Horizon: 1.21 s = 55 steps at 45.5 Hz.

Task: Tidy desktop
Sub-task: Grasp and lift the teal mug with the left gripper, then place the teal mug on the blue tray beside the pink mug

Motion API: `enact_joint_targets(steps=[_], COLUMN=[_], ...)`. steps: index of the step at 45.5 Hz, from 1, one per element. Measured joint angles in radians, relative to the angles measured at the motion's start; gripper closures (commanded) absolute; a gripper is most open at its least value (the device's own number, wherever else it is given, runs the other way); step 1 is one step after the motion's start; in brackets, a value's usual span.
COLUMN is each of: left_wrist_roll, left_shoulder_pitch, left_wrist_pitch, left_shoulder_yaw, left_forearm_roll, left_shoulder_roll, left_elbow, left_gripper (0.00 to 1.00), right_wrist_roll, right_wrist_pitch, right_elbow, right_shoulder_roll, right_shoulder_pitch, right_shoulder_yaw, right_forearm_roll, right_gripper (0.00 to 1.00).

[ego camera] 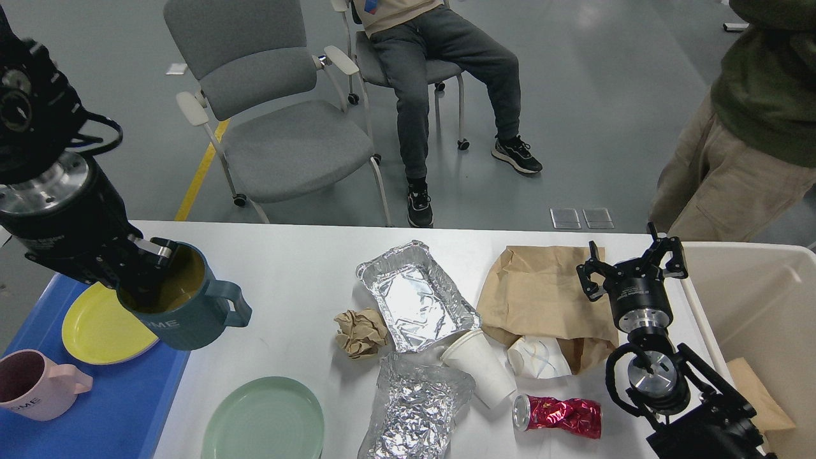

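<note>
The desktop [293, 268] was found strewn with litter, the blue mug [185, 306] being held at its left edge over the blue tray [127, 408], clamped at the rim by the left gripper [143, 271]. The mug was judged rigid, breakable and moderately heavy, best held by rim or handle. The right gripper [631, 268] was noted spread and empty above the desktop's right side, over the paper bag [542, 287].

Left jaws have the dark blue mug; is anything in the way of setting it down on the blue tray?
The yellow plate lies on the blue tray right beneath the dark blue mug, and the pink mug occupies the near corner. Bare tray remains between them.
</note>
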Motion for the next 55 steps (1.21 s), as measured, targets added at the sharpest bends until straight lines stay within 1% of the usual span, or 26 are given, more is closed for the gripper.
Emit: enact_joint_targets(steps=[12, 18, 24, 28, 34, 40, 44, 45, 46, 55], left_wrist_roll=[-0.003, -0.017, -0.021, -0.021, -0.022, -0.025, -0.038, -0.046, -0.049, -0.056], left_shoulder_pitch=[-0.007, 0.013, 0.078, 0.15, 0.291, 0.434, 0.535, 0.601, 0.627, 0.876], left_wrist_pitch=[-0.008, 0.018, 0.052, 0.092, 0.171, 0.238, 0.261, 0.268, 0.27, 0.277], left_shoulder_yaw=[0.029, 0.058, 0.085, 0.094, 0.09, 0.076, 0.058, 0.04, 0.032, -0.105], left_forearm_roll=[0.0, 0.005, 0.017, 0.029, 0.051, 0.058, 0.063, 0.068, 0.071, 0.127], left_shoulder_roll=[0.005, 0.038, 0.093, 0.123, 0.176, 0.243, 0.284, 0.304, 0.311, 0.346], left_elbow=[0.002, 0.009, 0.04, 0.065, 0.117, 0.199, 0.273, 0.32, 0.337, 0.483], left_gripper=[1.0, 1.0, 1.0, 1.0, 1.0, 1.0, 1.0, 1.0, 1.0, 0.99], right_wrist_roll=[0.0, 0.0, 0.0, 0.0, 0.0, 0.0, 0.0, 0.0, 0.0, 0.0], right_wrist_pitch=[0.0, 0.0, 0.0, 0.001, 0.001, 0.001, 0.001, 0.001, 0.001, 0.001], right_elbow=[0.0, 0.0, 0.001, 0.002, 0.002, 0.002, 0.002, 0.002, 0.002, 0.002], right_shoulder_roll=[0.0, 0.0, 0.0, 0.0, 0.0, 0.0, 0.0, 0.0, 0.0, 0.0], right_shoulder_pitch=[0.0, 0.0, 0.0, 0.0, 0.0, 0.0, 0.0, -0.001, -0.001, -0.001], right_shoulder_yaw=[0.0, 0.0, 0.0, 0.0, 0.0, 0.0, 0.0, 0.0, 0.0, 0.0], right_forearm_roll=[-0.001, -0.001, 0.0, 0.0, 0.0, 0.0, 0.0, 0.0, 0.0, 0.0], right_gripper=[0.0, 0.0, 0.0, 0.0, 0.0, 0.0, 0.0, 0.0, 0.0, 0.0])
